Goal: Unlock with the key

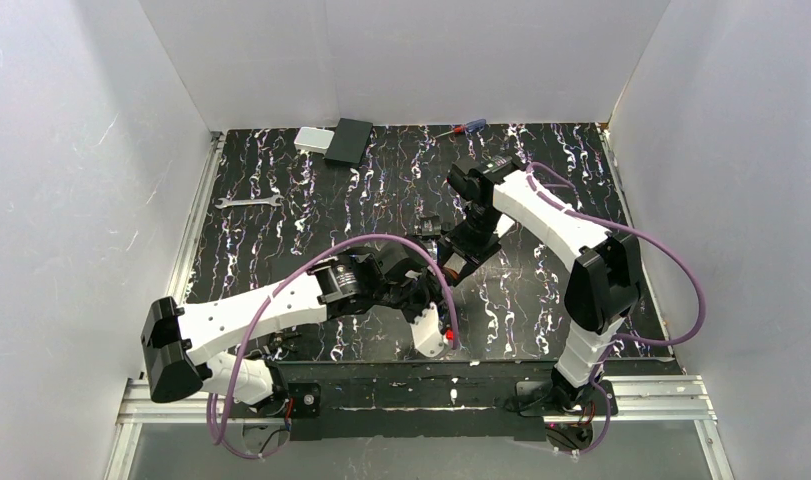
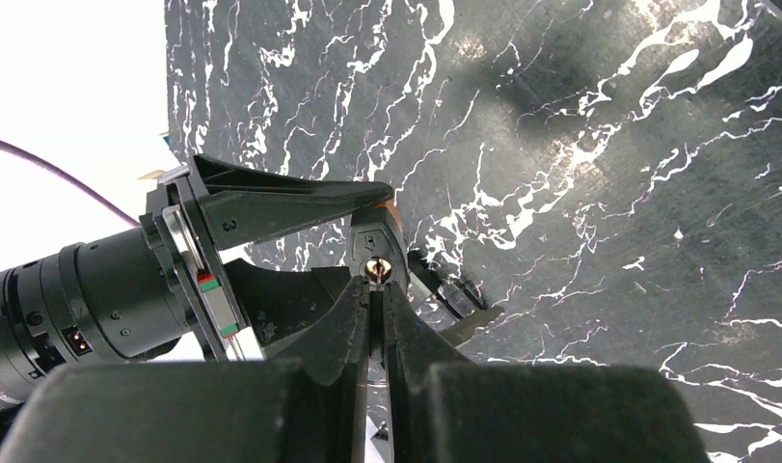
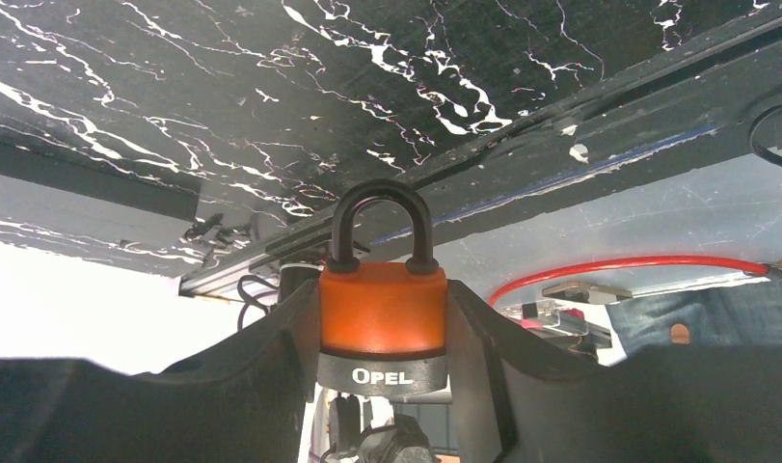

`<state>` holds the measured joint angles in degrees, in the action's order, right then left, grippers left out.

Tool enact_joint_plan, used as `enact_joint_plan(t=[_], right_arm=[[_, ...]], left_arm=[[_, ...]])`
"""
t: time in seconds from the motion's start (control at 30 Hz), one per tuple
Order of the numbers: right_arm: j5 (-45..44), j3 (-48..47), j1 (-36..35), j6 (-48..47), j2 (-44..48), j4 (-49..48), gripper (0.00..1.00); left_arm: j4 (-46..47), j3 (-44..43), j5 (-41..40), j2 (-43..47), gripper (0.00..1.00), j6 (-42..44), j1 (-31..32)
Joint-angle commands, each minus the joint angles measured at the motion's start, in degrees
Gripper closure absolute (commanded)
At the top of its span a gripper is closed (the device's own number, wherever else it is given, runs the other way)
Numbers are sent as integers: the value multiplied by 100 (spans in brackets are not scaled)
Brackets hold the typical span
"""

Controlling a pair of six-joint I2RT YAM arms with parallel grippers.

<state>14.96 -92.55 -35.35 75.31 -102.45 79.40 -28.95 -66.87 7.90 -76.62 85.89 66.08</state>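
My right gripper (image 3: 383, 323) is shut on a padlock (image 3: 382, 313) with an orange body, black base marked OPEL and closed black shackle, and holds it above the table. In the left wrist view the padlock's underside (image 2: 375, 253) shows with its brass keyhole (image 2: 374, 269). My left gripper (image 2: 375, 289) is shut on the key (image 2: 376, 323), a thin dark strip between the fingers. The key's tip is at the keyhole; I cannot tell how deep it sits. In the top view both grippers, left (image 1: 427, 274) and right (image 1: 449, 250), meet over the table's middle.
A silver wrench (image 1: 249, 202) lies at the left. A black box (image 1: 349, 141) and a white box (image 1: 313, 139) sit at the far edge, with a screwdriver (image 1: 459, 128) to their right. White walls enclose the marbled black table (image 1: 541, 300).
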Motion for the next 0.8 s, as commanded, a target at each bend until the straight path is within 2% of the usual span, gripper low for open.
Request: enact_joint_plan(t=[0.0, 0.1, 0.2, 0.5, 0.67, 0.73, 0.77], right_arm=[[456, -440, -138, 2, 106, 183, 99], [515, -375, -147, 23, 176, 216, 99], [626, -204, -164, 204, 319, 185, 99], [544, -334, -204, 217, 305, 218, 99], [552, -364, -213, 199, 305, 217, 99], [525, -419, -237, 170, 283, 205, 99], [496, -466, -245, 146, 273, 206, 99]], left_arm=[[278, 143, 454, 147, 100, -520, 19], [168, 269, 300, 179, 100, -320, 19], [-191, 414, -51, 171, 100, 435, 19], [178, 311, -4, 133, 100, -276, 19], [-219, 351, -199, 86, 100, 265, 19], [8, 348, -158, 99, 100, -135, 19], [341, 318, -111, 121, 100, -669, 14]])
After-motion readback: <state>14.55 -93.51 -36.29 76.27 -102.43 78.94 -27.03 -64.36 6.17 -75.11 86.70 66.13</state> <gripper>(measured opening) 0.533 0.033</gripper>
